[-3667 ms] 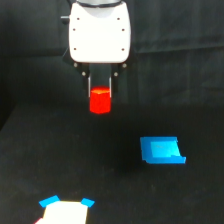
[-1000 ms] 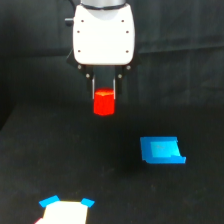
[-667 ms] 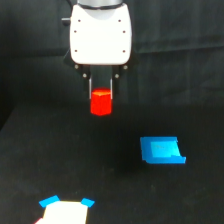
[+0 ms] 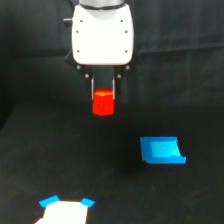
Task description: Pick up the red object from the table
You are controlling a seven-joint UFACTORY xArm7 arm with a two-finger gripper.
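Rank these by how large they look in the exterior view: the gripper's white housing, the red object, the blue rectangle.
1. White housing
2. Blue rectangle
3. Red object, held in the gripper
Nearness to the camera may skew this.

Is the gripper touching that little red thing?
Touching. In the exterior view the gripper has its two thin fingers pressed against the sides of the red object.
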